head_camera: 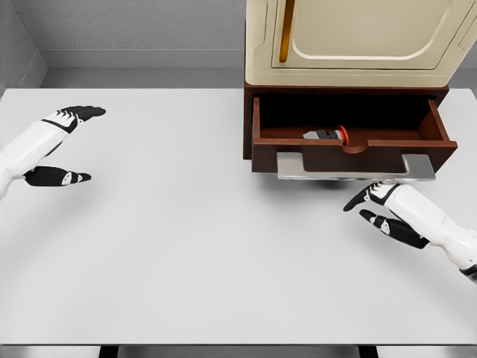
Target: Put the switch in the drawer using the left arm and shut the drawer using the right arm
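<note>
The drawer (350,142) is standing open at the base of the cream cabinet (358,41), its grey handle (356,167) facing the robot. The switch (328,135), a small grey piece with a red end, is lying inside the drawer near its front wall. The right hand (378,207) is hovering just below the drawer's handle, fingers spread and grasping nothing. The left hand (63,145) is hanging over the white desk (194,246), far to the left of the drawer, fingers relaxed and likewise released.
</note>
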Robot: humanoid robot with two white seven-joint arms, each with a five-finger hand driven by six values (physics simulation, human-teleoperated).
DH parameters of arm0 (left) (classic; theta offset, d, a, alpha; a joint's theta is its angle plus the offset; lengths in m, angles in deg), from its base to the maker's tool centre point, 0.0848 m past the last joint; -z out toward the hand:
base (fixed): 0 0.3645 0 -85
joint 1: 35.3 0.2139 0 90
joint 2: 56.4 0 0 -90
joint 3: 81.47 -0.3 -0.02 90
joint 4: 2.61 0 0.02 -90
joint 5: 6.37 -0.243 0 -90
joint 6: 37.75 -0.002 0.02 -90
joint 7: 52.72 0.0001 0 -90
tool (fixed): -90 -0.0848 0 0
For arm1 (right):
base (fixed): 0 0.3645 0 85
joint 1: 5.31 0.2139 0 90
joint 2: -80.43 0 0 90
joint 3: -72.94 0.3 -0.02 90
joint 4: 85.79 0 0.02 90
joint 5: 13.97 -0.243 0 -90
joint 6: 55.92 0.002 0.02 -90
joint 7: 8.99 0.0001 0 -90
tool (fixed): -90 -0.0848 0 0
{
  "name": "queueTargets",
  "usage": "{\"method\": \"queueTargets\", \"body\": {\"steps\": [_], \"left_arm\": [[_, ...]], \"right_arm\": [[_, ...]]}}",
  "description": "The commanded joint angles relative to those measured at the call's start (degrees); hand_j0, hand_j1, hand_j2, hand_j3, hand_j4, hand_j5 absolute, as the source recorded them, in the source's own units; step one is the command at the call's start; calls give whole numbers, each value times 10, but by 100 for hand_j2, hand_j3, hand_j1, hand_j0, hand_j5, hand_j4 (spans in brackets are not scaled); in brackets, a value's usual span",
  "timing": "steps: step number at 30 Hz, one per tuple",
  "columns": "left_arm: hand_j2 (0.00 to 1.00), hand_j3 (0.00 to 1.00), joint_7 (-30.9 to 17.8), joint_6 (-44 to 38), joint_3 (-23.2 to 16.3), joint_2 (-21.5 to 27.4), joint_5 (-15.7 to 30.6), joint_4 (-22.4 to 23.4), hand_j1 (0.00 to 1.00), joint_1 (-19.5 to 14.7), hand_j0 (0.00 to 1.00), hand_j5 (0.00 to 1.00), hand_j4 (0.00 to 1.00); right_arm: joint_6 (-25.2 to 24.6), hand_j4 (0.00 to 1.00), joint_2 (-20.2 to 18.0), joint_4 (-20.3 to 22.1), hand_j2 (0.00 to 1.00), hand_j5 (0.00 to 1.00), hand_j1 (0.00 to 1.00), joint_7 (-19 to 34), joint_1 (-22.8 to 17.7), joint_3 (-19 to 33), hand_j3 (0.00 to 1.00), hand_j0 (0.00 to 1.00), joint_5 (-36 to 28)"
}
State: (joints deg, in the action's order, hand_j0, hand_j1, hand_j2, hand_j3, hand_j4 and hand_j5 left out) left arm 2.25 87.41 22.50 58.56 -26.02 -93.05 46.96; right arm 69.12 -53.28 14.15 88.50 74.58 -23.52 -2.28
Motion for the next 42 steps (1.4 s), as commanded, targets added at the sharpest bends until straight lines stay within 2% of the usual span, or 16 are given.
{"method": "queueTargets", "body": {"steps": [1, 4, 8, 12, 17, 23, 42], "left_arm": [[100, 100, 0, -2, 0, 0, 5, 0, 100, 0, 100, 100, 100], [100, 100, 0, -2, 0, -1, 5, -1, 100, 0, 100, 100, 100], [100, 100, 0, -2, -1, -2, 5, 0, 100, 1, 100, 100, 100], [100, 100, 0, -2, 0, -3, 5, 1, 100, 1, 100, 100, 100], [100, 100, 0, -2, -1, -3, 5, 1, 100, 1, 100, 100, 100], [100, 100, 0, -2, -1, -3, 5, 0, 100, 1, 100, 100, 100], [100, 100, 0, -2, -1, -4, 6, 0, 100, 1, 100, 100, 100]], "right_arm": [[0, 52, 1, -6, 52, 52, 52, 0, 0, -1, 52, 52, 1], [0, 52, 20, -6, 52, 52, 52, 0, -1, -7, 52, 52, 11], [0, 52, 24, -14, 52, 52, 52, -1, 0, -8, 52, 52, 13], [0, 52, 26, -33, 52, 52, 52, 0, 24, -24, 52, 52, 13], [0, 52, 39, -44, 52, 52, 52, 0, 29, -25, 52, 52, 14], [0, 52, 39, -69, 52, 52, 52, 0, 57, -42, 52, 52, 14], [0, 52, 50, -106, 52, 52, 52, 0, 97, -60, 52, 52, 12]]}}
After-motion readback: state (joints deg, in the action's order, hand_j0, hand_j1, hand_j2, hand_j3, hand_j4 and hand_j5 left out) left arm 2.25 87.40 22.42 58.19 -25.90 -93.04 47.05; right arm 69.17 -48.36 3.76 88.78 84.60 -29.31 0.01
